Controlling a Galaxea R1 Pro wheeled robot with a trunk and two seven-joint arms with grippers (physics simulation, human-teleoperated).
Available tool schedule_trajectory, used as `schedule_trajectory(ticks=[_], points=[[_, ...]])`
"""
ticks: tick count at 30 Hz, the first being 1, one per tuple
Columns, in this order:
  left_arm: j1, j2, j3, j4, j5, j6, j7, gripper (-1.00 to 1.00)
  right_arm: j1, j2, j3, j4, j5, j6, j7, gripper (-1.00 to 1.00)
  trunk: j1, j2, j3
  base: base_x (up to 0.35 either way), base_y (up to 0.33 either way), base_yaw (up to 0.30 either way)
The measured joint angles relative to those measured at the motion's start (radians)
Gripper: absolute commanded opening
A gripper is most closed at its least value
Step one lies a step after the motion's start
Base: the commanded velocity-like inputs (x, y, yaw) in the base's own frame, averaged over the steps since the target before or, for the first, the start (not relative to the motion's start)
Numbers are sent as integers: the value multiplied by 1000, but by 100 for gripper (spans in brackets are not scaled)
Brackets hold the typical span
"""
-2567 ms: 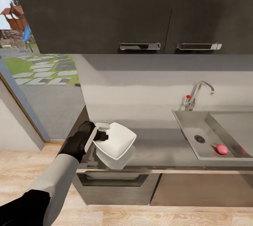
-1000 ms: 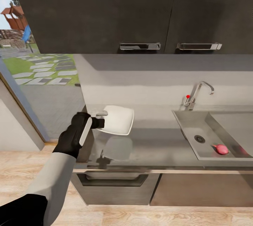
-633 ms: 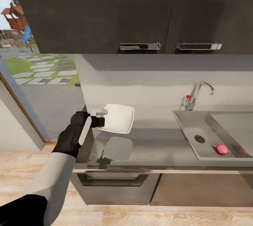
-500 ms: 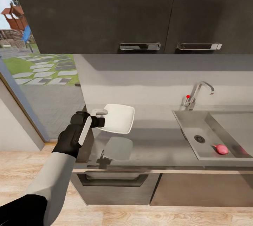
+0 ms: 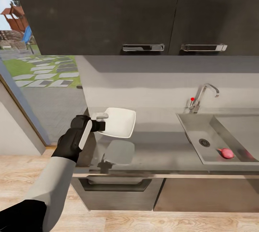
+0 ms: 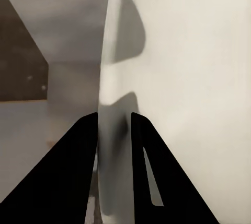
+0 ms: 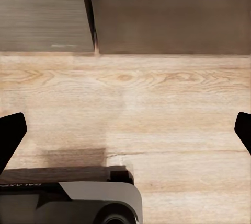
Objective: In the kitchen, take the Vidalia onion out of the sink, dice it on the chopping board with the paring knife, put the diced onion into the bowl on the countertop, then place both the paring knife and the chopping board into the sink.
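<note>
Presently my left gripper (image 5: 101,121) held the bowl (image 5: 118,122) by its near rim, jaws pinched on the thin edge; the left wrist view confirmed it, one finger (image 6: 78,166) on each face of the rim (image 6: 107,145). Bowl was clear of the countertop (image 5: 162,152), roughly level, its reflection lying on the glossy surface below. Edge grip was presumably the only option: the dish is shallow and flared, too broad to span.

Right gripper (image 7: 125,130): fingertips at the far edges of its own view, so jaws wide, holding nothing. It pointed down at the wooden floor (image 7: 157,98) beside the cabinet front, parked out of the way.

Onion (image 5: 226,153) lay in the sink (image 5: 201,120), near the front wall, to the right of the drain (image 5: 204,142). Faucet (image 5: 203,97) stood behind the basin. Board and knife not located in these views.

Judgement: the bowl was being repositioned on the counter, probably to leave working room near the sink. Onion retrieval not yet begun. Risk: a rim pinch gives little purchase, so the bowl could swing or slip if moved fast. Set-down should be slow and flat.
</note>
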Motion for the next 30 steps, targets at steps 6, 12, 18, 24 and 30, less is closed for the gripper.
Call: schedule_trajectory(ticks=[6,12,18,24,30], points=[[1,3,18,0,-1,0,0,-100,0,0,0,0,0,0,0,100,0,0,0,0,0,0],[2,4,62,0,-1,0,0,-100,0,1,0,0,0,0,0,100,0,0,0,0,0,0],[3,13,72,-1,-2,0,0,-100,0,1,0,0,0,0,0,100,0,0,0,0,0,0],[4,43,73,-1,-5,0,0,-100,0,1,0,0,0,0,0,100,0,0,0,0,0,0],[4,66,110,-1,-5,0,-1,-100,0,1,0,0,0,0,0,100,0,0,0,0,0,0]])
